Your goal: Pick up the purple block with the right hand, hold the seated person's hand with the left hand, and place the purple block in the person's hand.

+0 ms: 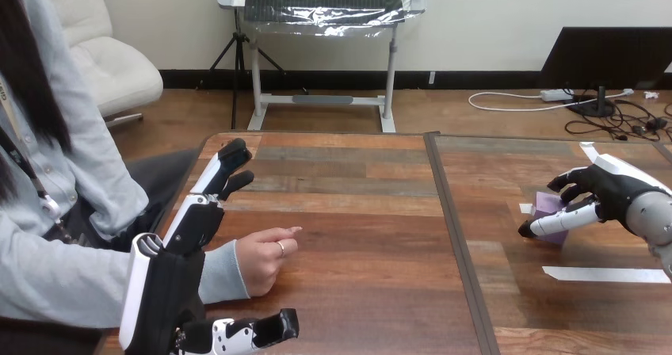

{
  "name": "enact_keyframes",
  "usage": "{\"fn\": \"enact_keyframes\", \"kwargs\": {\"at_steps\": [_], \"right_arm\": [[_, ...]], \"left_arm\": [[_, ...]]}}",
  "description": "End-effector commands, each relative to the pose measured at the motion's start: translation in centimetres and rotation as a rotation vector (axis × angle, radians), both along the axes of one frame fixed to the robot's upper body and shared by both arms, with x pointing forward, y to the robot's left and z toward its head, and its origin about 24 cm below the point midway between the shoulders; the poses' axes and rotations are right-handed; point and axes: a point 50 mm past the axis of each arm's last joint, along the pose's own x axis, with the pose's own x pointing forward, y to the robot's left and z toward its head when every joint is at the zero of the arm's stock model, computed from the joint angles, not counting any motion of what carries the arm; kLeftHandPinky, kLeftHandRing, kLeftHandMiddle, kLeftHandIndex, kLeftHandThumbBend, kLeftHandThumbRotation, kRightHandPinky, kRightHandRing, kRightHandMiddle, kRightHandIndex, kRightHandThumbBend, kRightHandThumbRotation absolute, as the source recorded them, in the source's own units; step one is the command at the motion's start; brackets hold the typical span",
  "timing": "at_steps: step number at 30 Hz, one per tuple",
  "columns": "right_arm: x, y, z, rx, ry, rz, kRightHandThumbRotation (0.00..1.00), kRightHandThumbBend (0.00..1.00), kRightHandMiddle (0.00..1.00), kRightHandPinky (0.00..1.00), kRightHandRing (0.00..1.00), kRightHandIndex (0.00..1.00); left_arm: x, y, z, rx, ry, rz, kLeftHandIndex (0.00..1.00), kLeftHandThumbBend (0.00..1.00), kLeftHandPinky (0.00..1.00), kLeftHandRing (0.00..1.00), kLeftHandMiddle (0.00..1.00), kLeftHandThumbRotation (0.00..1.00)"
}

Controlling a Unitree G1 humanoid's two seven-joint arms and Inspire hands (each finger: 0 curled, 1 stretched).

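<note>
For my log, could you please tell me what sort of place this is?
Probably a robot handover test station: a wooden table marked with white tape, a person's hand resting on it, and the right robot hand curled round a purple block.

Setting: robotics lab, bench-type test station. Evidence: wooden table [357,252] made of two plank-pattern tops butted at a dark seam [460,252]; white tape strip [606,274] and a smaller tape scrap [526,208] stuck on the right top; machine left hand [190,228] and right hand [602,192] over the table; person's hand [265,260] resting on it at the left.
</note>
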Motion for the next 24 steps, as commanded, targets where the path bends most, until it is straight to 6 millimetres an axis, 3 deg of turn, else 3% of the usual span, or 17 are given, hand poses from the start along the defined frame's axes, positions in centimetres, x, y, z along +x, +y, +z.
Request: {"fn": "enact_keyframes", "kwargs": {"at_steps": [1,24], "right_arm": [[0.04,1.24,-0.92,0.020,0.016,0.033,0.36,0.84,0.84,0.75,0.81,0.85],[0.45,1.85,-0.31,0.020,-0.006,0.106,0.30,0.79,0.82,0.73,0.78,0.84]], "left_arm": [[0.92,-0.40,1.41,-0.007,-0.089,-0.022,0.87,1.00,0.85,0.91,0.92,0.53],[1.22,-0.56,1.33,-0.014,-0.072,-0.018,0.86,1.00,0.83,0.90,0.92,0.52]]}}
